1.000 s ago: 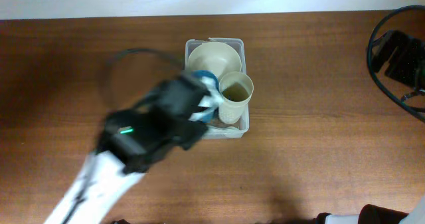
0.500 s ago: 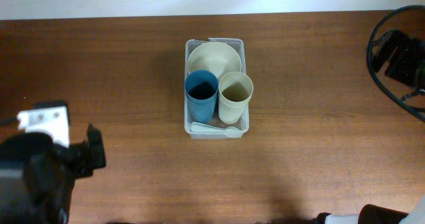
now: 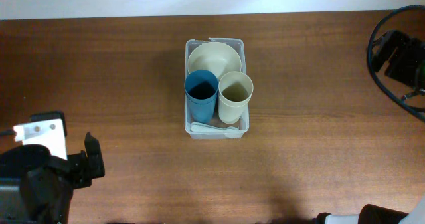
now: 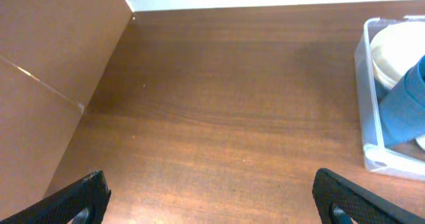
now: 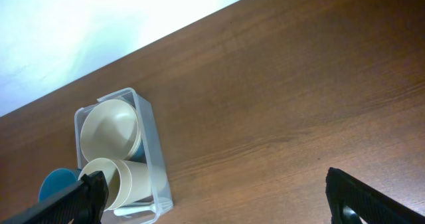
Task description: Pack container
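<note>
The clear, rounded-corner rectangular container (image 3: 187, 117) sits upright mid-table (image 3: 319, 84), packed: a cream bowl (image 3: 214, 56) at its far end, a blue cup (image 3: 201, 91) and cream cup (image 3: 236, 90) side by side

**Cut Off and Covered**

In the left wrist view, the right edge slices the container (image 4: 372, 117), bowl (image 4: 392, 48) and blue cup (image 4: 402, 108). Overhead, a white utensil lies mostly in view in front of the blue cup and cream cup (image 3: 236, 91). The left arm (image 3: 40, 184) runs off the bottom edge. In the wrist views, only the fingertips of the left hand (image 4: 212, 201) and right hand (image 5: 216, 194) show.
</note>
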`<state>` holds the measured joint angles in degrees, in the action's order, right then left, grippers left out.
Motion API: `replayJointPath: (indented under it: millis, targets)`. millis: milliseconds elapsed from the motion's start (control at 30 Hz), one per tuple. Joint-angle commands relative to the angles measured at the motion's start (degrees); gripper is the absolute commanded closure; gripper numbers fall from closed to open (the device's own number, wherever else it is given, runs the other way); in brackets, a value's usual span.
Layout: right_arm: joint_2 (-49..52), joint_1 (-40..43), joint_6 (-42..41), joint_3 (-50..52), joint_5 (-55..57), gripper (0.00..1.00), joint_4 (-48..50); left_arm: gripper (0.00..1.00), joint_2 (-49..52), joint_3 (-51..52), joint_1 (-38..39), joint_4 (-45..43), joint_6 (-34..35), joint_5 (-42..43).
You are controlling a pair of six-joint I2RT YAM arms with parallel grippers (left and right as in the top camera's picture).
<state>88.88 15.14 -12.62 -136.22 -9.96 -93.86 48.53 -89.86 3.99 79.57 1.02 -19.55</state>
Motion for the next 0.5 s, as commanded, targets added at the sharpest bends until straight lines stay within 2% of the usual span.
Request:
replayJointPath:
  millis: [0, 467]
  targets:
    - [0.00, 0.37, 0.39, -0.44, 0.13, 0.01, 0.17, 0.01, 0.04, -0.61, -0.42, 0.48, 0.74, 0.24]
    - [-2.01, 0.20, 0.39, 0.15, 0.13, 0.01, 0.17, 0.00, 0.04, -0.61, -0.42, 6.27, 0.74, 0.24]
